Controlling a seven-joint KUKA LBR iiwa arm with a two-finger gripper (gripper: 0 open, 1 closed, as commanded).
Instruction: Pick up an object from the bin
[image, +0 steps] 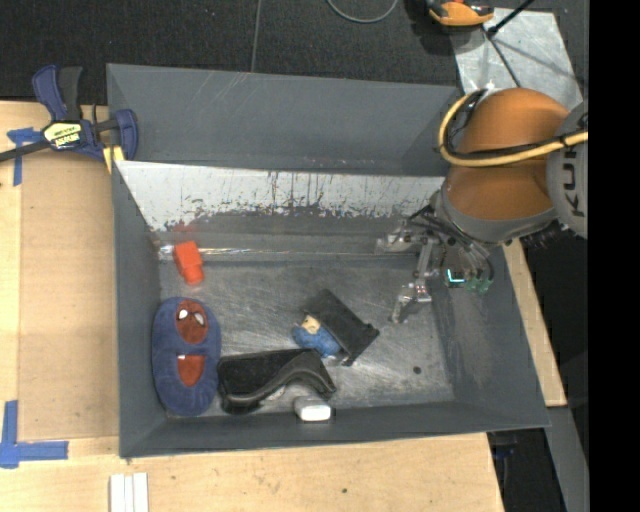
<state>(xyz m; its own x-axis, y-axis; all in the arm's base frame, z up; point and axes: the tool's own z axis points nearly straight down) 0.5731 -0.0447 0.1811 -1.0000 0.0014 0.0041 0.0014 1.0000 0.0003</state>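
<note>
Black flat case (340, 320) lies mid-bin, near my gripper (415, 293), which hangs over bare bin floor (400, 352); how wide it is set I cannot tell. I should centre across the case's narrow width, clear of the blue figure (318, 338)

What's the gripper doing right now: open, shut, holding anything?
Gripper: cannot be told whether open or shut. It hangs over the bare floor of the bin, to the right of the black case.
</note>
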